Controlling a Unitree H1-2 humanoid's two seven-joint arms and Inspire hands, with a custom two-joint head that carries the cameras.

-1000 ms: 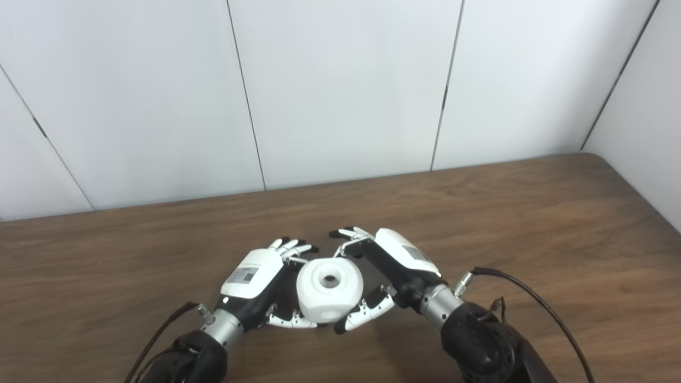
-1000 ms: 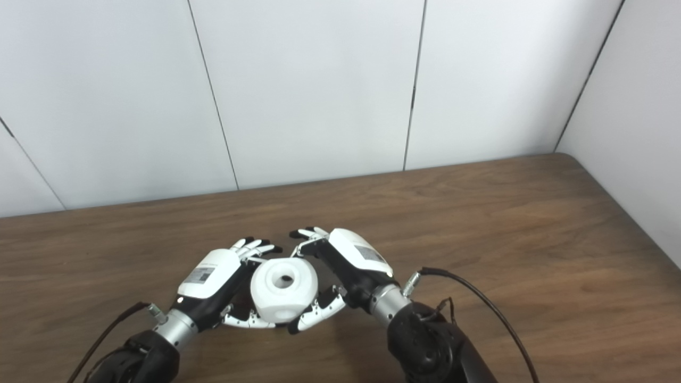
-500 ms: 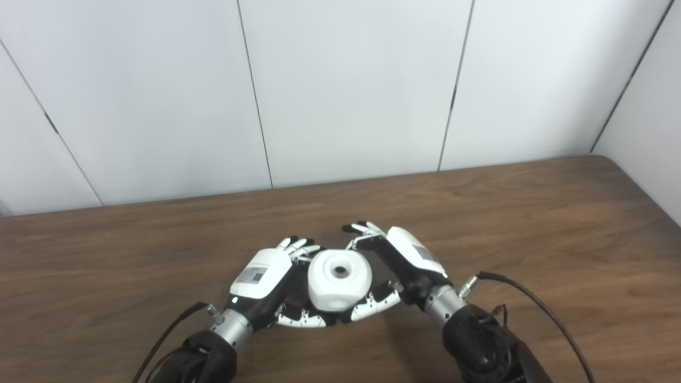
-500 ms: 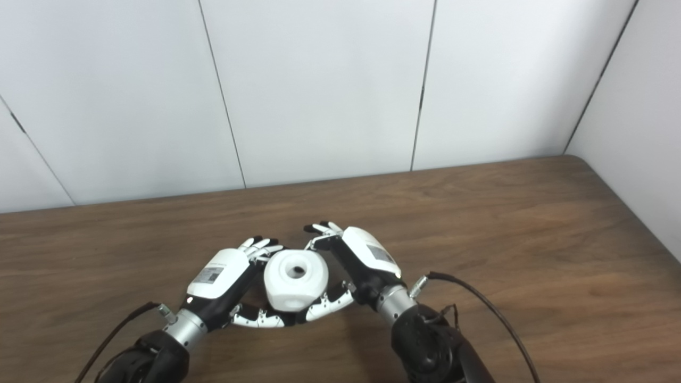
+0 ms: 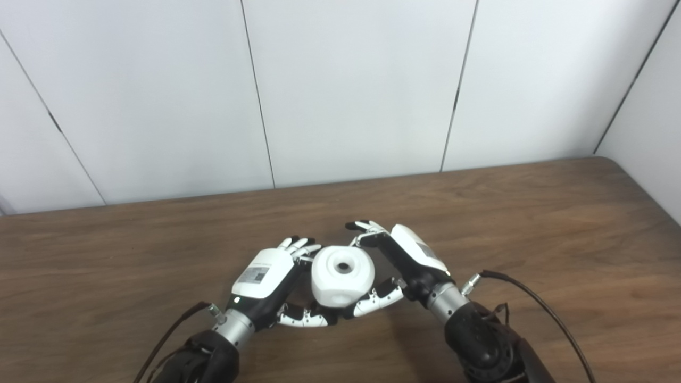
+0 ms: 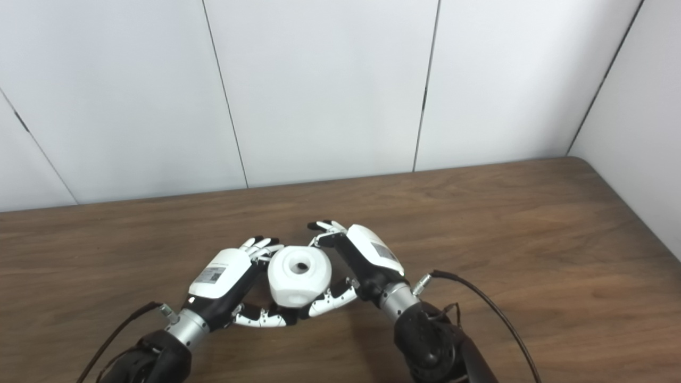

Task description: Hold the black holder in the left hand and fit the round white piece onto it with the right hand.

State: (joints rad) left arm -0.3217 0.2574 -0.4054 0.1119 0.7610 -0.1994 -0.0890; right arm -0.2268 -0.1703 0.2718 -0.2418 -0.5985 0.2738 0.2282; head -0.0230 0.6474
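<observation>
In the left eye view, a round white piece (image 5: 342, 275) with a dark central hole facing up is seen cradled between both hands above the brown wooden table (image 5: 532, 223). The left hand (image 5: 266, 282) is curled around its left side, thumb reaching beneath it; the right hand (image 5: 407, 260) is cupped against its right side, fingers arched over the far edge and thumb tucked under the near edge. The black holder cannot be made out; only dark shadow is seen under the piece, so it cannot be told whether the holder is enclosed in the left palm. A black cable (image 5: 537, 303) is trailed from the right wrist.

In the right eye view, the same cradle is shown: the white piece (image 6: 299, 276) is touched by the left hand (image 6: 223, 279) and the right hand (image 6: 367, 258) from opposite sides.

A slip is judged possible, since the smooth rounded piece is held by light fingertip contact. A tilted approach could be caused by the hidden holder, and the hole could then be jammed or missed.
</observation>
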